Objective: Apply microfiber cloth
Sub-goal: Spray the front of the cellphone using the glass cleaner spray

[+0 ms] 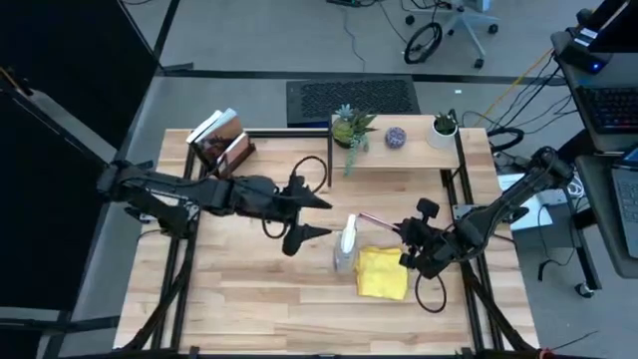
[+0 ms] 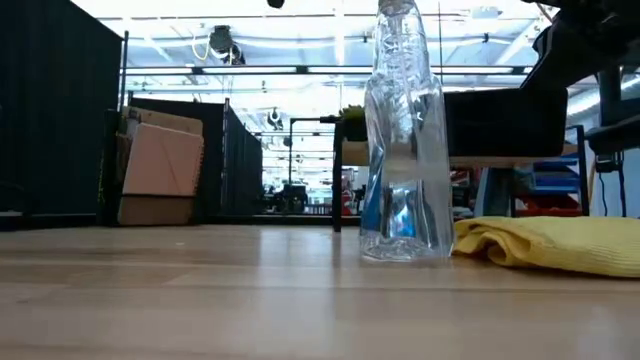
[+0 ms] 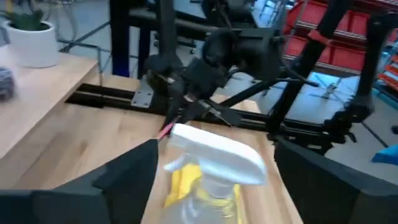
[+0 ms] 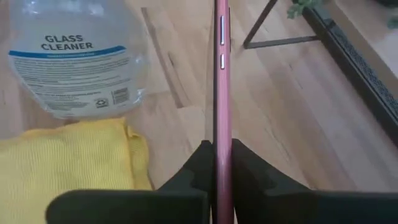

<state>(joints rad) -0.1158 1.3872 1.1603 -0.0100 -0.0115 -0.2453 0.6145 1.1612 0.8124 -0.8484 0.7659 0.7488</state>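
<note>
I'm running this from a lab or workshop floor: the wooden table (image 1: 259, 289) sits on grey concrete, an office chair (image 1: 454, 25) at one o'clock, a keyboard (image 1: 606, 108) at three, red storage bins (image 3: 329, 34) behind.

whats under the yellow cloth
The bright yellow soft fabric cloth lies on the bare light wooden table, beside the clear plastic spray bottle. Whatever its folds cover cannot be seen.
</note>
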